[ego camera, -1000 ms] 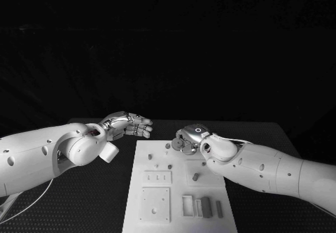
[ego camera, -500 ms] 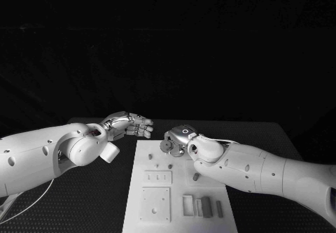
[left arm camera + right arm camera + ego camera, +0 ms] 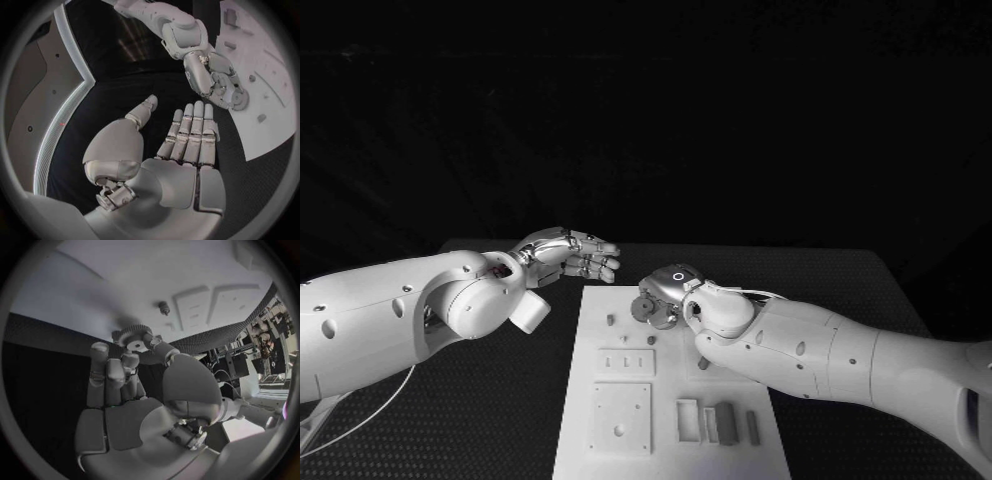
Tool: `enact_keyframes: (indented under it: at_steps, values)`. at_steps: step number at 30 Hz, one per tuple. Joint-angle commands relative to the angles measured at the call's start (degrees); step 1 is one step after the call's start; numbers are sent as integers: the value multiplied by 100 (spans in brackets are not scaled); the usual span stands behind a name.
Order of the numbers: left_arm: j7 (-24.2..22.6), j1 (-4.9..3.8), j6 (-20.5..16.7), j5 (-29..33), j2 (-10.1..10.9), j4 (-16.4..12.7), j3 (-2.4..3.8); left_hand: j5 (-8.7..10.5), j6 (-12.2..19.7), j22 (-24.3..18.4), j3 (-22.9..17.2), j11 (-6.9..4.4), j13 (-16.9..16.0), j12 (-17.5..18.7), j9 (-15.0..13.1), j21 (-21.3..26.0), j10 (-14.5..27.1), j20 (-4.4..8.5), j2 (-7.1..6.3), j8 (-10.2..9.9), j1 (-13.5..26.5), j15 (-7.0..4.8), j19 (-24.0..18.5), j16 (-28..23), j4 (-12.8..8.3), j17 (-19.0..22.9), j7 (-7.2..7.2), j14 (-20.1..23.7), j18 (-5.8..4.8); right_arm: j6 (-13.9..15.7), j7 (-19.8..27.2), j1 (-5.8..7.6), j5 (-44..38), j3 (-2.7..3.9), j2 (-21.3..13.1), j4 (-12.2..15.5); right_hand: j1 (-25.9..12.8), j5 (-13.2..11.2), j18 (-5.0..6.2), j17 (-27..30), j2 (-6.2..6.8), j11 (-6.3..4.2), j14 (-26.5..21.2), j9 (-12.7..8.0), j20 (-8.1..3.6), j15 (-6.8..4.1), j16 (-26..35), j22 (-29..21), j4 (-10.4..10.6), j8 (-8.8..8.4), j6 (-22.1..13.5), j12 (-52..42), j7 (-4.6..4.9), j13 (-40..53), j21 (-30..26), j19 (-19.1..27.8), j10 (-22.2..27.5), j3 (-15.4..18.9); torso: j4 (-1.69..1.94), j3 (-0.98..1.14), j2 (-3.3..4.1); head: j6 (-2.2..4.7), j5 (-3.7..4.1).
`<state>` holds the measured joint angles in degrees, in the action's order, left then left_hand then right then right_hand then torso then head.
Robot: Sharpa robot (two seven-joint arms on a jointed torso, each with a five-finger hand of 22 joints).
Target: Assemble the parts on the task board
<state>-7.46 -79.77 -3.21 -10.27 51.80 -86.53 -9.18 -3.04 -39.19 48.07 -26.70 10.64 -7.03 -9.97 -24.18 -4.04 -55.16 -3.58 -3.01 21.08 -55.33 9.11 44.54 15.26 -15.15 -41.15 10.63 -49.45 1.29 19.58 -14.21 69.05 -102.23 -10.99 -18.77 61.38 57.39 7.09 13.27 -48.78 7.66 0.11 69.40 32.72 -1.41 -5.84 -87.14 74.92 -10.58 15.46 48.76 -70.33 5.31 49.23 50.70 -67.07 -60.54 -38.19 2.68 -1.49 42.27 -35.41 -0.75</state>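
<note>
Black backdrop, black textured table (image 3: 516, 400), white rectangular task board (image 3: 672, 400) lying flat in the middle of it.

Right silver hand (image 3: 664, 293) sits over the far end of the board. Its fingers (image 3: 111, 375) are curled in, with a small round toothed gear part (image 3: 133, 336) pinched at the tips (thumb against one finger, teeth on the rim clear in the right wrist view). The gear is held just above the board surface; cannot tell if it touches. A small dark peg (image 3: 164, 307) stands in the board just nearer the robot than the gear.

Left silver hand (image 3: 568, 256) hovers off the board's far left corner, above the table. Its fingers (image 3: 190, 132) lie straight and side by side, thumb apart, palm bare, holding nothing (left wrist view shows this plainly). Near the right hand but apart from it.

Elsewhere on the board: a slotted plate recess (image 3: 625, 364) mid-left, a larger square plate (image 3: 620, 420) nearer the robot, and a row of grey upright rectangular blocks (image 3: 718, 425) at the near right. A small dark pin (image 3: 704, 365) stands mid-board beside the right arm.
</note>
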Motion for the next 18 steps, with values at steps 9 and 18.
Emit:
enact_keyframes:
  at_steps: [9, 18]
  values:
    - [-14, -9, 33, -50, -19, -26, 5, 21, 41, -8, 12, 17, 9, 36, 9, 12, 14, 8, -6, -7, 16, 10, -45, -23, 2, -9, 277, 1, -40, -170, 3, -27, 13, -60, 128, -166, -10, 9, 173, 4, 53, 9, -44, -7, -39, 1, 42, 91, 31, -37, 701, 40, 128, -3, -19, 18, 34, -5, 11, -3, 5, 12, -7]
    - [-8, -9, 33, -50, -19, -35, 5, 21, 41, -9, 12, 18, 9, 38, 9, 12, 14, 8, -6, -7, 17, 10, -45, -26, 4, -10, 277, 0, -40, -195, 36, -59, 59, -86, 165, -171, -7, 9, 173, 2, 52, 15, -51, -11, -35, 6, 45, 92, 30, -50, 683, 43, 134, -1, -26, 25, 42, -5, 20, -1, 6, -14, -21]
